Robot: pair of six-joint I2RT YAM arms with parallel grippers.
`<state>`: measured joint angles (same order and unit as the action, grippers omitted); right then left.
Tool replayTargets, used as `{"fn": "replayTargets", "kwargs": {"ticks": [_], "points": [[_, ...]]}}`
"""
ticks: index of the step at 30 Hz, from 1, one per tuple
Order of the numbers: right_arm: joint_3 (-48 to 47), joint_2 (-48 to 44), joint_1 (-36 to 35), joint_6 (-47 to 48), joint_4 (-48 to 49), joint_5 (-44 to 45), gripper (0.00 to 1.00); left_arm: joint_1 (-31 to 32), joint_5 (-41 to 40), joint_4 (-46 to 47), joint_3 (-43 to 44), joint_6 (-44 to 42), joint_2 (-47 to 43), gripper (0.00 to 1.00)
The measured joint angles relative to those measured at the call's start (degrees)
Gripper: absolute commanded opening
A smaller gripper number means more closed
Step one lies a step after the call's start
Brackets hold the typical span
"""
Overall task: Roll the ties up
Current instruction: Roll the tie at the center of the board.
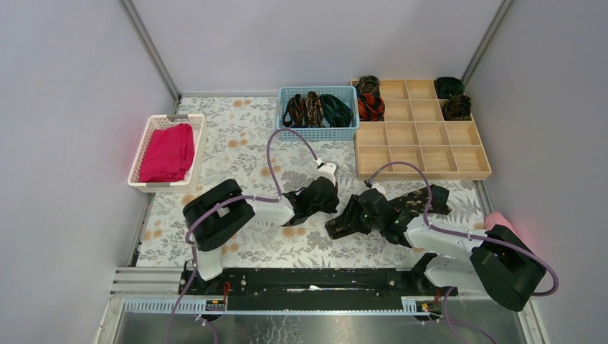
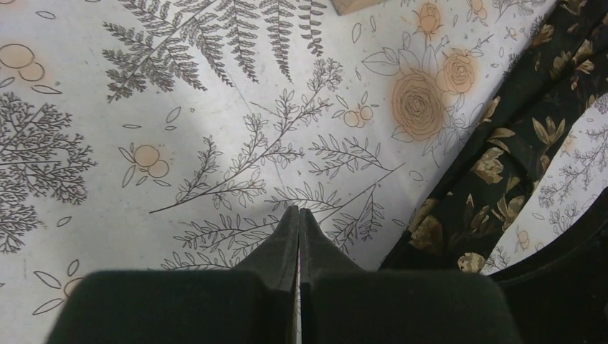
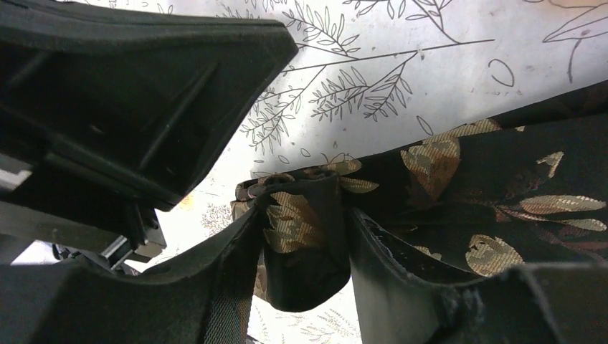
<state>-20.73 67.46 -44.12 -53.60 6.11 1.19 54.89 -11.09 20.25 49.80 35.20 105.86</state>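
The left arm (image 1: 247, 211) reaches from its base at the near edge toward the middle of the surface (image 1: 236, 143), with the forearm low and nearly level and the wrist angled down. The left jaws are pressed together with nothing between them. In the left wrist view their tips point at the floral print close below, just beside the black tie with gold leaves (image 2: 495, 172) and clear of it. The right arm (image 1: 452, 244) reaches from its base leftward and away, also low, so that the two wrists stand near each other at mid-surface. The right jaws pinch a folded end of that tie, and in the right wrist view the fabric fills the gap between them and bulges out below. The body of the left arm's end sits just above and to the left in the same view. The rest of the tie lies flat on the surface, running off to the right in front of the wooden tray (image 1: 423, 166). Four rolled ties (image 1: 371, 107) occupy the tray's two far rows, two in the far-left column and two in the far-right column. Three loose ties (image 1: 313, 109) hang in the blue basket (image 1: 317, 133) beside the tray. The white basket (image 1: 147, 147) at far left holds a magenta cloth (image 1: 168, 152)
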Motion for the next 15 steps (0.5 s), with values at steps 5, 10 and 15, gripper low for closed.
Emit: {"fn": "replayTargets", "kwargs": {"ticks": [5, 10, 15], "points": [[-1.7, 0.1, 0.0, 1.3, -3.7, 1.9, 0.37, 0.7, 0.3, 0.0, -0.2, 0.0, -0.2, 0.00], [-3.3, 0.3, 0.0, 2.8, -6.8, 3.8, 0.45, 1.5, 0.4, -0.1, -2.1, 0.1, -1.2, 0.00], [-3.4, -2.1, 0.0, 4.2, -10.2, 5.2, 0.62, 2.4, 0.6, -0.1, -2.4, 0.1, -1.2, 0.00]]}}
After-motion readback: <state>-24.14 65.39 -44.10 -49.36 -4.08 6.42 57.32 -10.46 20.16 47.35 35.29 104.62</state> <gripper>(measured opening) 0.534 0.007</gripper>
